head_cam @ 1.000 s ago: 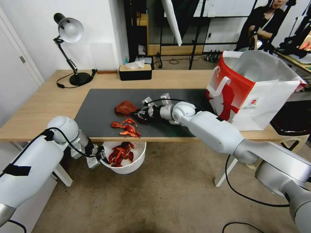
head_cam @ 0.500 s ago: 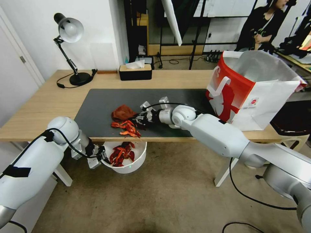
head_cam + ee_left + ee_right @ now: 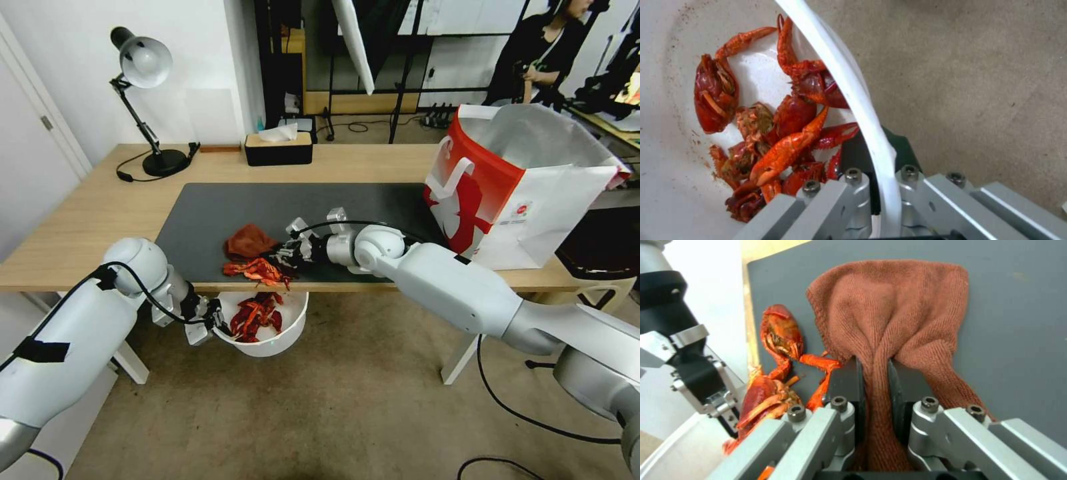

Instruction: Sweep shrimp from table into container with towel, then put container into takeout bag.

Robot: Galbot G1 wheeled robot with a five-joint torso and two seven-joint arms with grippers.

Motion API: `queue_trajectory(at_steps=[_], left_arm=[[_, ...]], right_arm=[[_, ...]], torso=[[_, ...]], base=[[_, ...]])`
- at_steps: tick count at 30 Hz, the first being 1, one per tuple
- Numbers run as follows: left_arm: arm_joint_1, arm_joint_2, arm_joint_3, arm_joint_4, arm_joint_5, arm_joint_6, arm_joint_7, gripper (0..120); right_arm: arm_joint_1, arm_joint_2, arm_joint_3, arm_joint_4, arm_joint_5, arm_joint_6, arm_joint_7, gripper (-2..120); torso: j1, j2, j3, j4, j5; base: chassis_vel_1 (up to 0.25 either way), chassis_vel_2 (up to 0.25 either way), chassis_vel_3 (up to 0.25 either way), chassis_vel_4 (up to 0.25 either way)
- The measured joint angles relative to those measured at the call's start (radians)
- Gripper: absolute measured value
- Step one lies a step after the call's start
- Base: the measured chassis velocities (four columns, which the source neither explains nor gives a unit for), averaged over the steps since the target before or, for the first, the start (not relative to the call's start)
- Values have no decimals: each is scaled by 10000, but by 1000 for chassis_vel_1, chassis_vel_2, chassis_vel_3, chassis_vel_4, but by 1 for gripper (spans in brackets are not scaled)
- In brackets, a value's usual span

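Right pincer (image 3: pixel 873 380) clamps bunched rust-brown towel (image 3: pixel 893 316) beside red-orange shrimp (image 3: pixel 257 270) at table (image 3: pixel 80 220) edge; left pincer (image 3: pixel 876 190) grips round white plastic container (image 3: pixel 283 337) rim below.

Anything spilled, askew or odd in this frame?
Nothing spilled. Shrimp sit at the table edge above the container held by the left end effector; the right end effector pinches the towel.

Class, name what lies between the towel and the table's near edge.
In the head view, loose shrimp lie on the mat between the towel and the table edge.
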Motion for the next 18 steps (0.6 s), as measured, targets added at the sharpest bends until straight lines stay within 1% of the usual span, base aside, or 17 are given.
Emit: queue_trajectory(at_steps=[8, 18], left_arm=[[-32, -6, 3, -49, -5, 0, 11, 0], [-67, -116, 4, 39, -13, 0, 7, 0]], right_arm=[[-29, -92, -57, 346, 106, -53, 99, 10], [-151, -340, -150, 888, 212, -63, 163, 10]], torso=[[1, 0, 1, 1, -1], [0, 0, 1, 0, -1]], base=[[0, 0, 0, 0], [0, 0, 0, 0]])
